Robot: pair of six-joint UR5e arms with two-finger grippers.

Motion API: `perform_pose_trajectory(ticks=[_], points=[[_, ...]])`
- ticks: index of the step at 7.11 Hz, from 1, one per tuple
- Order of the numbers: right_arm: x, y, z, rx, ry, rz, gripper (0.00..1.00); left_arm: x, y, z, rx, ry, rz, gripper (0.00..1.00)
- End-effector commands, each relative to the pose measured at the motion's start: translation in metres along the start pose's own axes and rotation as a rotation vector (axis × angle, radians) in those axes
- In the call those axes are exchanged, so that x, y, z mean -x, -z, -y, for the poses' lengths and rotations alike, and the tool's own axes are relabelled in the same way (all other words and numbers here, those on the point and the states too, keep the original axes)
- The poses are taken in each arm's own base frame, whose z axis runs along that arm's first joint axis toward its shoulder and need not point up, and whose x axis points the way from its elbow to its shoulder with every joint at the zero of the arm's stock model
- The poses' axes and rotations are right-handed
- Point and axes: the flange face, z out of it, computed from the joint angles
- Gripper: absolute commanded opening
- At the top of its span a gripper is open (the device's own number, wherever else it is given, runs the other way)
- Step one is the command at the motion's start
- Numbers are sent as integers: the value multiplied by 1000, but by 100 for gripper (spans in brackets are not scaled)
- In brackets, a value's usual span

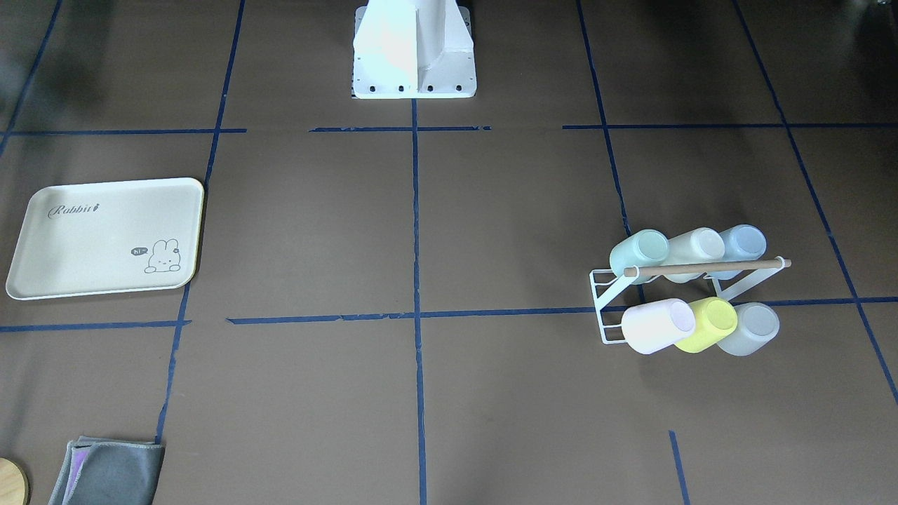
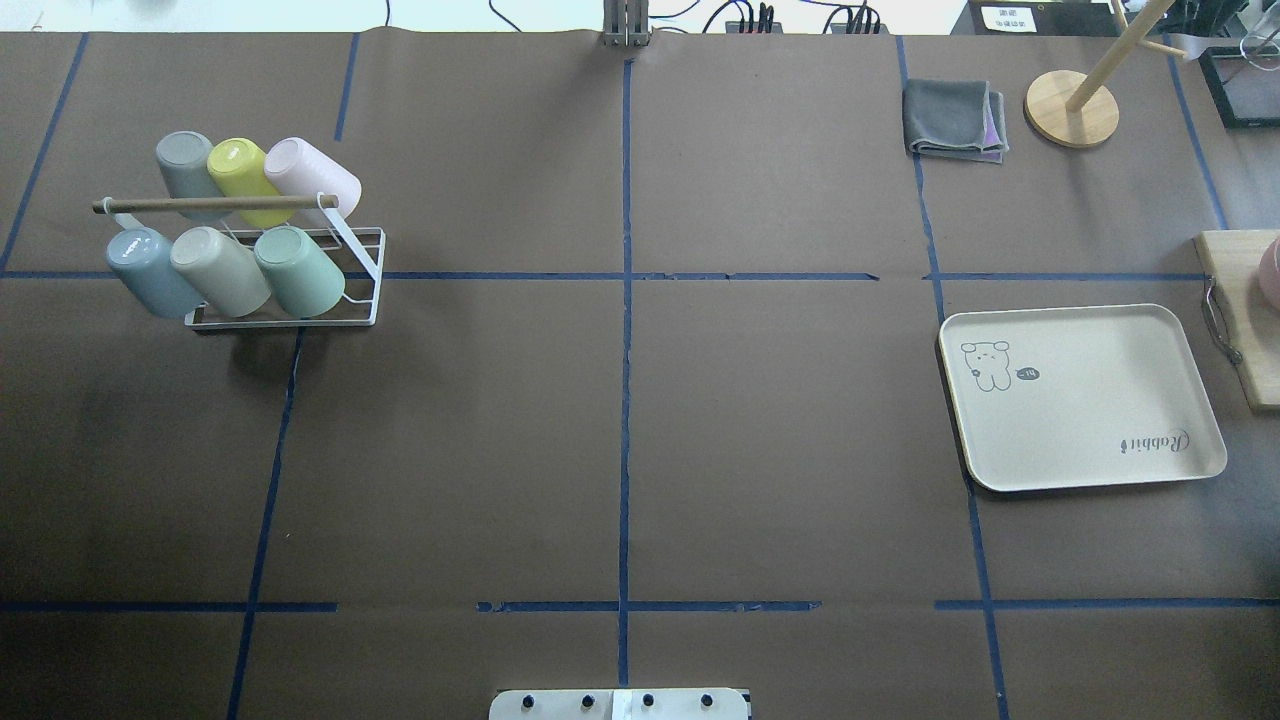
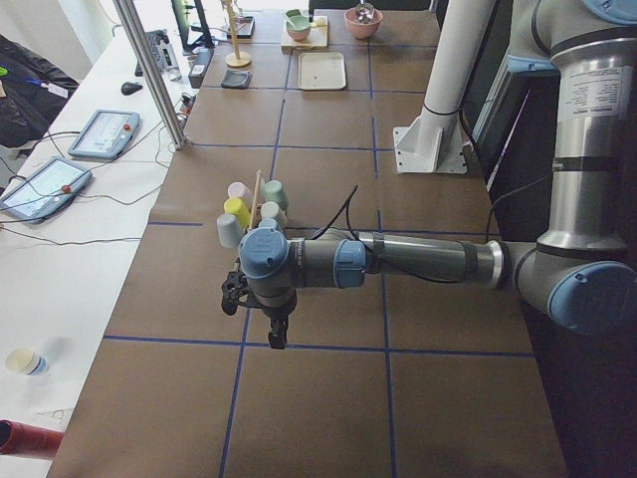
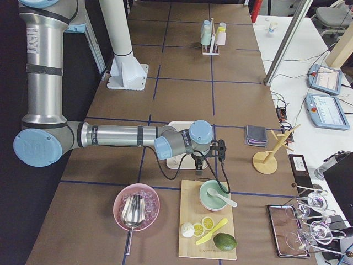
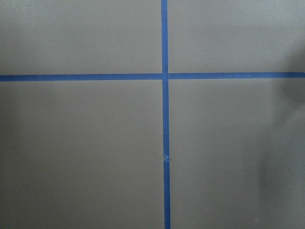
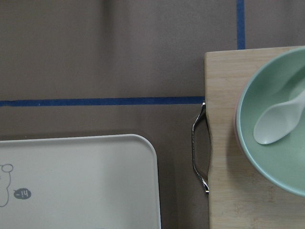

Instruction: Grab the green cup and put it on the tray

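The green cup (image 1: 638,252) hangs mouth-down on a white wire rack (image 1: 603,308) with several other pastel cups; it is the end cup of the row nearer the robot (image 2: 300,270). The cream tray (image 1: 105,238) with the Rabbit script lies empty at the table's other end (image 2: 1080,400), and its corner shows in the right wrist view (image 6: 76,181). My left gripper (image 3: 277,337) hangs over bare table short of the rack. My right gripper (image 4: 199,167) hangs over the tray's edge. Both show only in the side views, so I cannot tell if they are open or shut.
A wooden cutting board (image 6: 228,143) with a metal handle holds a green bowl (image 6: 276,124) and a white spoon, just beside the tray. A folded grey cloth (image 2: 955,120) and a wooden stand (image 2: 1070,105) sit beyond the tray. The robot base (image 1: 414,49) stands mid-table.
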Motion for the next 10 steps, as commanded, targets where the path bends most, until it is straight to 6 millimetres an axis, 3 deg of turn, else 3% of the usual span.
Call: perform_pose_trajectory(ticks=[1,2,4,6,10], points=[[2,-28,-22,-1,29,-39,100,-3,3,0,-6,-5,0,100],[8,-33,-29,-31,23,-29,100,-4,4,0,-7,-6,0,100],[36,-77,-45,-44,-7,-36,100,-7,7,2,-13,-14,2,100],[22,-93,-50,-46,5,-27,100,-6,5,0,-10,-9,1,100],[22,-116,-55,-7,-2,-40,100,-7,5,-1,-11,-13,-12,100]])
